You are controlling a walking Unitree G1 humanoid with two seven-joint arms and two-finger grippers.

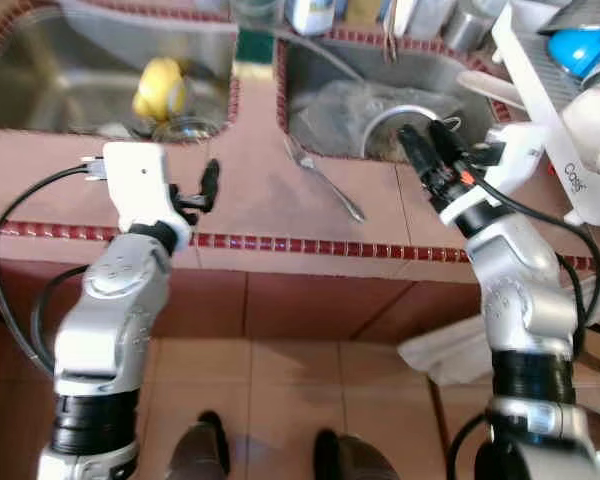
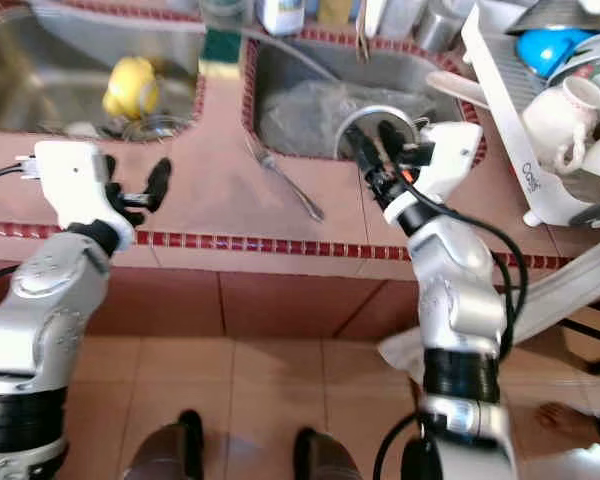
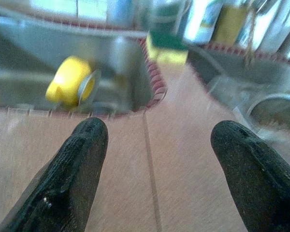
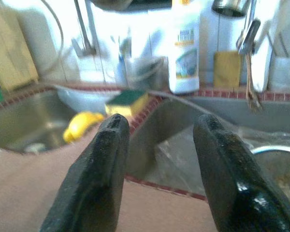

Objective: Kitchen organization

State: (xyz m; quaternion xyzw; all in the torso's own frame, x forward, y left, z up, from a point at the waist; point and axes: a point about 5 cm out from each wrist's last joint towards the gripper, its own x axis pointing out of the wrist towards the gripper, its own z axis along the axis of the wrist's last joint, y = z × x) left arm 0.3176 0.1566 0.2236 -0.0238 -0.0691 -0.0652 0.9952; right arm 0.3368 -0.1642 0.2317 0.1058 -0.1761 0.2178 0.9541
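Note:
A metal fork (image 1: 325, 180) lies on the tiled counter (image 1: 250, 215) in front of the right sink basin. A yellow cup (image 1: 160, 88) lies on its side in the left basin (image 1: 40, 70). The right basin (image 1: 325, 110) holds a metal bowl (image 1: 400, 122) and clear plastic. My left gripper (image 1: 200, 193) hovers open over the counter's front, left of the fork, pointing toward the yellow cup (image 3: 70, 87). My right gripper (image 1: 425, 135) is open at the right basin's front rim, just above the bowl, with nothing between its fingers.
A green and yellow sponge (image 1: 252, 45) sits on the divider between the basins. A white dish rack (image 1: 540, 100) at the right holds a mug (image 1: 595, 120) and a blue bowl (image 1: 583, 48). Bottles (image 4: 186, 53) line the back wall.

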